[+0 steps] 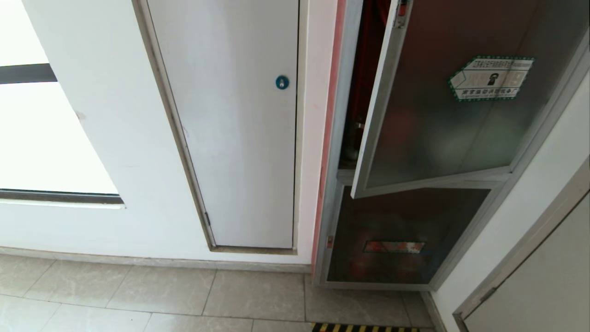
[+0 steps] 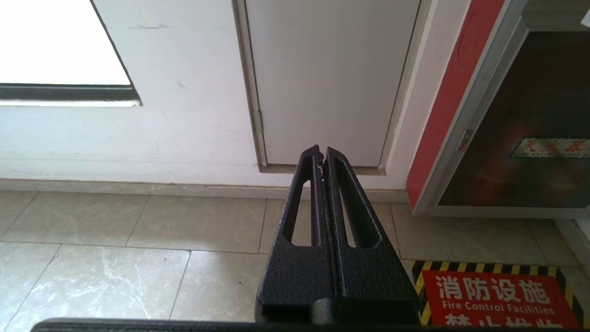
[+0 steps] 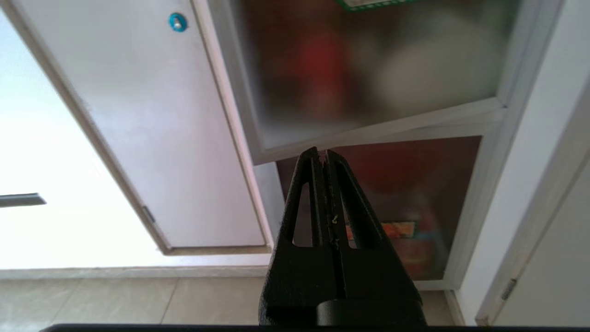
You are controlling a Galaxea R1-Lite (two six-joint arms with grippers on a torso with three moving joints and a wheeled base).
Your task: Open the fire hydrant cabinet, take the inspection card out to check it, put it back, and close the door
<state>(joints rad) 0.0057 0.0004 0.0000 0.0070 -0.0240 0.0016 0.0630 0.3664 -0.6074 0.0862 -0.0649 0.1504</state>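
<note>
A: Head view first. The fire cabinet (image 1: 332, 138) fills the upper right of the frame, silver frame with a red strip down its left side, and its glass door (image 1: 438, 129) is swung partly out, the free edge pulled away on the left so a dark gap shows red inside.

B: And the green-edged sticker (image 1: 491, 77)?

A: Upper right, on the glass of that door. Below the door sits the smaller lower glass panel (image 1: 401, 235) with a red label (image 1: 394, 246). Left of the cabinet, centre frame, is a plain white panel (image 1: 230, 120) with a blue lock (image 1: 282, 82).

B: Either tool in that view?

A: Neither. Go to the right wrist view: the right tool (image 3: 326, 151) is in the lower middle, its two black fingers (image 3: 355, 216) pressed together, nothing between them. The tip lines up with the door's bottom rail, near its lower corner; touching or just short, I can't tell. The lower glass panel is behind the fingers.

B: The left one?

A: Left wrist view, lower centre: the left tool (image 2: 321, 150) is also closed tight and empty, aimed at the foot of the white panel over the tiled floor (image 2: 115, 258). The cabinet is well off to the upper right there, and a red floor sign (image 2: 498, 299) with a yellow-black border lies at lower right.

B: The inspection card?

A: Not visible in any view.
</note>
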